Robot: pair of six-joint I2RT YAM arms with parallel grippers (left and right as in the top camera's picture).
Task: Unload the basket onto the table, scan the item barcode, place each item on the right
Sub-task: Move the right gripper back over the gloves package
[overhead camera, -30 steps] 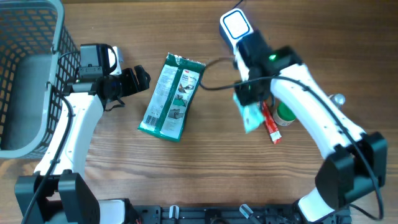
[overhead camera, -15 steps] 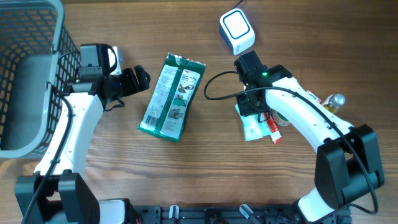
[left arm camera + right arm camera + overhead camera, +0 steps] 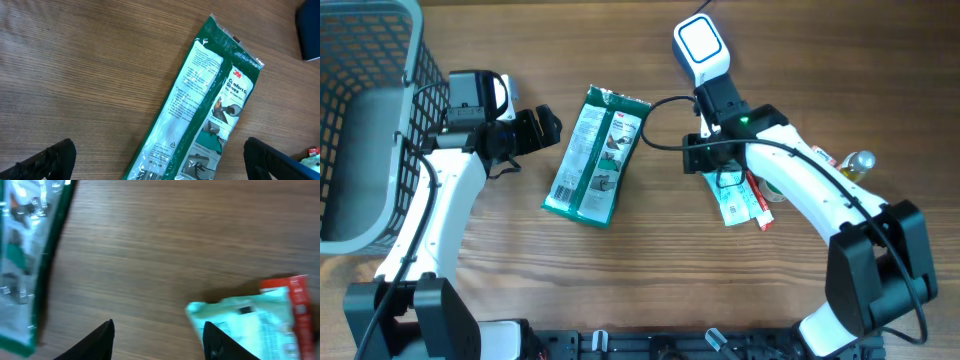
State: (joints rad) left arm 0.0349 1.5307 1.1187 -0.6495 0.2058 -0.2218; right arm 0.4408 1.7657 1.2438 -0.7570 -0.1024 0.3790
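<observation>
Right pincer (image 3: pixel 159 342): fingers apart with only bare wood under the gap. A second ago it was clamped on the pale packet.
What changed: the packet (image 3: pixel 730 200) was held up close by the scanner. Now it lies flat on the table, let go.
Packet's place: just beside the right pincer, on the side toward the robot's base. It touches or overlaps a red tube (image 3: pixel 758 208) on its far side.
Meaning for the task: this packet has probably had its pass at the scanner and been set aside. Whether the barcode was read cannot be told.
Scanner (image 3: pixel 700 45): ahead of the right pincer, further up the table, white with its window facing up. Nothing is in front of it now.
Glove pack (image 3: pixel 597 155): to the left of the right pincer, apart from it, lying flat. It looks like the likely next thing to scan.
Left pincer (image 3: pixel 542 128): to the left of the glove pack, spread wide and empty, poised just off that pack's left edge.
Surface: wood-grain tabletop (image 3: pixel 650 290), matt and level.
Room: a grey wire basket (image 3: pixel 415 60) at the far left behind the left arm. Nothing past the table shows.
</observation>
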